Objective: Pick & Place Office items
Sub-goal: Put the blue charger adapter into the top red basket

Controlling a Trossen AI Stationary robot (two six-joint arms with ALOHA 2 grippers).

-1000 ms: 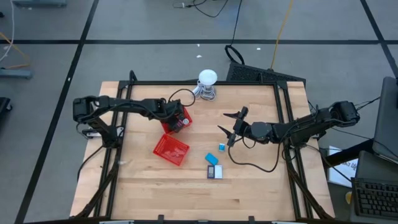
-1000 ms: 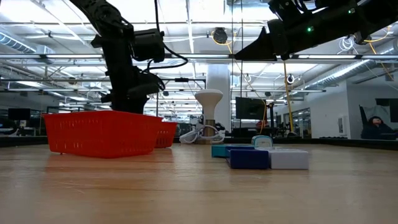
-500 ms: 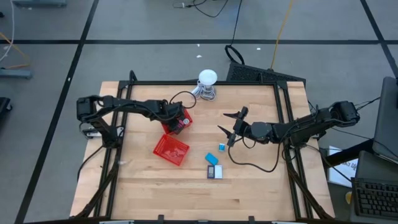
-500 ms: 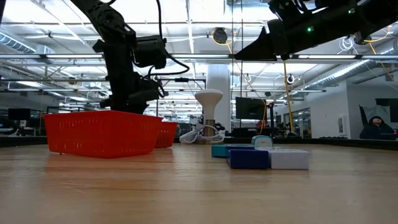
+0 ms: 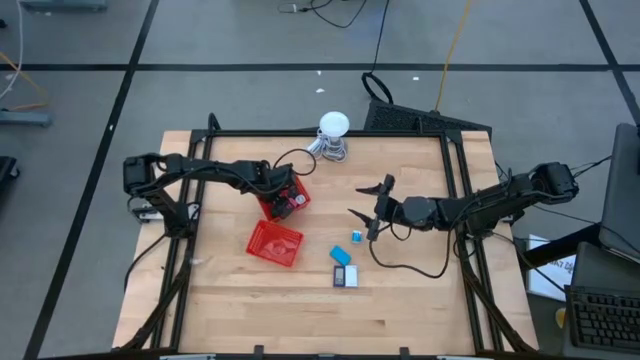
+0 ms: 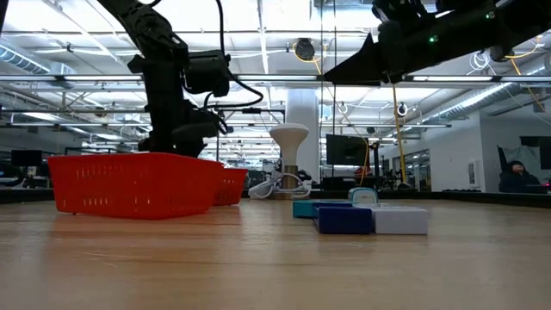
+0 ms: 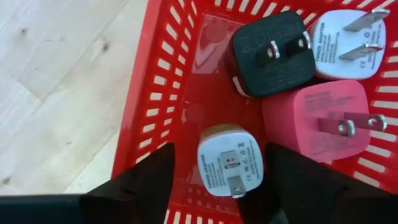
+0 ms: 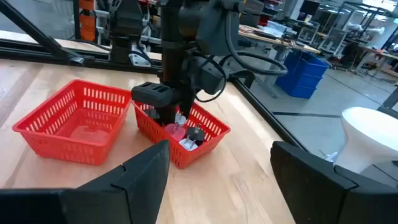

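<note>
Landmark: we take the far red basket point(image 5: 284, 194) as our reference; it sits on the wooden table point(image 5: 240, 300), toward the white round-headed gadget point(image 5: 333, 136).

Left gripper point(image 7: 219, 180): we see it lowered into the far red basket, its fingers point(image 7: 146, 183) spread wide on either side of a small white plug adapter point(image 7: 227, 160) that lies between them; we cannot tell whether they touch it.

Items in the far red basket: beside the white plug adapter we see a black adapter point(image 7: 272, 52), a pink adapter point(image 7: 324, 119) and a second white adapter point(image 7: 345, 43), all lying with prongs up.

Second red basket point(image 5: 274, 241): just beside the far red basket, on the side nearer the table's front edge; in the right wrist view it looks empty.

Items on the table: well apart from the far red basket, past the second basket, we see a small light blue piece point(image 5: 356, 236), a teal piece point(image 5: 341, 256), and a dark blue block point(image 5: 341, 277) touching a white block point(image 5: 352, 278).

Right gripper point(image 5: 369, 203): we see it hanging above the table, well apart from the far red basket and near the light blue piece, fingers spread wide and holding nothing.
</note>
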